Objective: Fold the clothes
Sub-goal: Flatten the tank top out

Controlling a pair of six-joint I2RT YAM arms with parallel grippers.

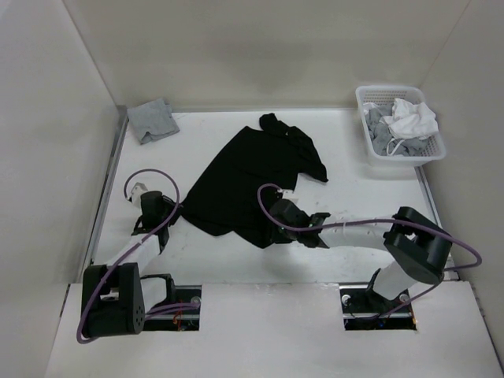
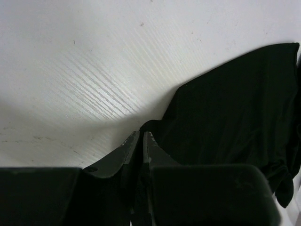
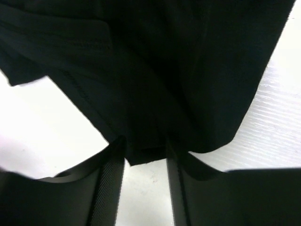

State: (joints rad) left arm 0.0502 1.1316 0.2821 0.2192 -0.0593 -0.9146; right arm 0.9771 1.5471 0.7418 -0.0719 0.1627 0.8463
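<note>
The clothes (image 1: 252,177), one plain black garment, lie spread and rumpled on the middle of the white table (image 1: 362,197). My left gripper (image 1: 181,209) is at the garment's near left corner. In the left wrist view its jaws (image 2: 141,135) stand pressed together on the tip of that corner, and the clothes (image 2: 235,113) stretch away to the right. My right gripper (image 1: 270,228) is at the near hem. In the right wrist view it (image 3: 145,146) stands open, its fingers (image 3: 110,176) straddling the hem of the clothes (image 3: 178,70), with bare table showing between them.
A small grey cloth (image 1: 153,120) lies at the back left corner. A white basket (image 1: 409,155) with white and grey garments (image 1: 409,118) stands at the back right. White walls close the table at the left, back and right.
</note>
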